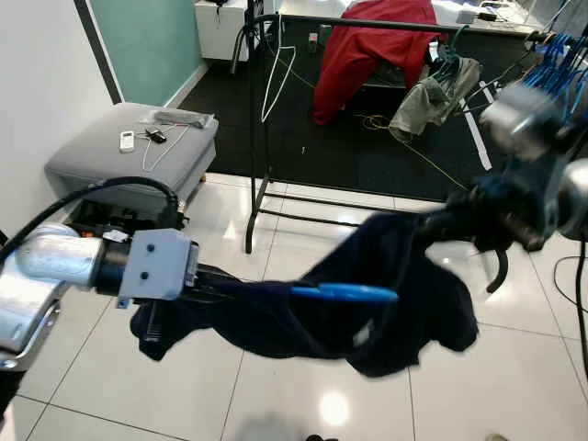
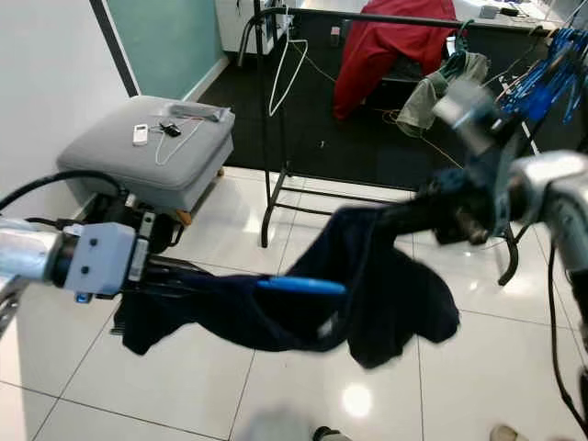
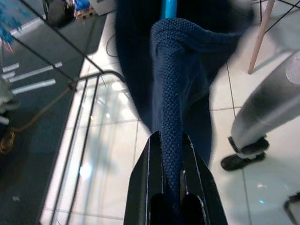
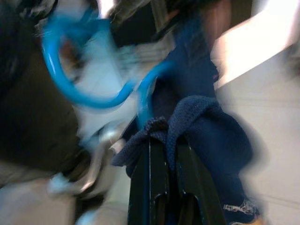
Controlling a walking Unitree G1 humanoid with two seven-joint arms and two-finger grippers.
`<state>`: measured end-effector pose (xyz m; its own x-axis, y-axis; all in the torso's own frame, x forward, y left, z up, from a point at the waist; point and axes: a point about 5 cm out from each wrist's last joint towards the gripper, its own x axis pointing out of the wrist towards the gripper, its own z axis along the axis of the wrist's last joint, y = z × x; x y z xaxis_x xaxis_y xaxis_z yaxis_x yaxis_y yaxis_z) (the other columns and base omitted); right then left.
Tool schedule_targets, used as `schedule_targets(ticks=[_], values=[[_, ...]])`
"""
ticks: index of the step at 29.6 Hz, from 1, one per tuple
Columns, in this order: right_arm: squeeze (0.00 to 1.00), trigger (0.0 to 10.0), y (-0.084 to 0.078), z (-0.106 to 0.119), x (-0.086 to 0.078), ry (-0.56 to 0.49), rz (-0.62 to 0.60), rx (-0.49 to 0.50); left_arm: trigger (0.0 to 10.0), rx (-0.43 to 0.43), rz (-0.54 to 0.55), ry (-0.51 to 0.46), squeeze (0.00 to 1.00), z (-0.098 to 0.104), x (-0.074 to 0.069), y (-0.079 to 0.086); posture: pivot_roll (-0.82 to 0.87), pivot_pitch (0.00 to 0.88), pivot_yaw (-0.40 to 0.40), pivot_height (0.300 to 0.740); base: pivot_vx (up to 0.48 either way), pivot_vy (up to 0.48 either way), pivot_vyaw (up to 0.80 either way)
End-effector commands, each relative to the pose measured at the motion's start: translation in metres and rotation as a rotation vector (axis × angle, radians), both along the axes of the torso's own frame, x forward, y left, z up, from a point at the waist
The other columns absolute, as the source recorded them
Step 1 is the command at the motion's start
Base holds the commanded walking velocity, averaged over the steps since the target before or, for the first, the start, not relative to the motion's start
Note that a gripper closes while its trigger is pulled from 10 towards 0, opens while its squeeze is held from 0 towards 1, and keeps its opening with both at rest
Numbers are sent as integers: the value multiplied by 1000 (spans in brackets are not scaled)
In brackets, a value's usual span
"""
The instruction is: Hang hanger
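A dark navy knit garment (image 1: 367, 303) hangs stretched between my two arms above the white tile floor. A blue plastic hanger (image 1: 344, 293) lies inside it; its hook (image 4: 79, 84) curls near my right gripper. My left gripper (image 3: 171, 154) is shut on a fold of the navy knit (image 3: 173, 93) at the garment's left end. My right gripper (image 4: 164, 140) is shut on bunched navy fabric at the right end, its arm (image 1: 524, 184) blurred. A black clothes rail (image 1: 349, 23) stands ahead with a white hanger (image 1: 278, 78) on it and a red garment (image 1: 367, 50) behind it.
A grey ottoman (image 1: 138, 152) with a remote and keys stands at the left by the white wall. An olive garment (image 1: 432, 96) and blue hangers (image 1: 560, 64) hang at the rail's right. Cables cross the dark carpet (image 1: 367, 147). The rail's black foot (image 1: 253, 220) rests on tile.
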<state>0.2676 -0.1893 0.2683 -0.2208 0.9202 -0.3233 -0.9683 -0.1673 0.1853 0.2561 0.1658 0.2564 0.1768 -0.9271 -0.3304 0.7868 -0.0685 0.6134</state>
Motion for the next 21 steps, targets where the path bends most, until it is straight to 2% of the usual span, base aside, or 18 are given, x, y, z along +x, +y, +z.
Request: schedule_targets(ticks=[1, 2, 3, 6, 11, 15, 17, 18, 20, 21], values=[[0, 980, 5, -4, -6, -2, 44, -38, 10000, 8, -20, -13, 0, 1, 1, -3, -100, 76, -40, 740, 0, 0, 0], [0, 0, 5, -13, -7, -14, 52, -86, 10000, 12, -17, -21, 0, 3, 1, -2, -97, 76, -43, 740, 0, 0, 0], [0, 0, 3, -19, -7, -34, 51, -124, 10000, 15, -11, -26, 0, 5, 2, 0, -94, 78, -44, 740, 0, 0, 0], [0, 0, 0, -21, -4, -55, 30, -155, 10000, 27, 9, -34, 0, 7, 2, 6, -94, 78, -44, 740, 0, 0, 0], [0, 0, -10, -7, -1, -80, -16, -168, 10000, 80, 68, -46, 0, 7, 5, 20, -95, 84, -45, 740, 0, 0, 0], [0, 196, -14, -1, -1, -109, -33, -179, 10000, 95, 84, -49, 0, 7, 7, 24, -99, 85, -42, 740, 0, 0, 0], [0, 0, -12, 3, 5, -158, -51, -143, 10000, 93, 81, -42, 0, 5, 7, 23, -98, 85, -38, 740, 0, 0, 0], [0, 2471, -7, 6, 7, -162, -66, -90, 10000, 90, 71, -33, 0, 3, 6, 21, -97, 85, -35, 740, 0, 0, 0], [0, 2471, -4, 8, 9, -160, -75, -54, 10000, 87, 63, -28, 0, 1, 6, 19, -97, 85, -35, 740, 0, 0, 0], [592, 10000, 0, 10, 12, -154, -102, -21, 10000, 80, 58, -19, 0, -1, 6, 17, -97, 88, -32, 740, 0, 0, 0]])
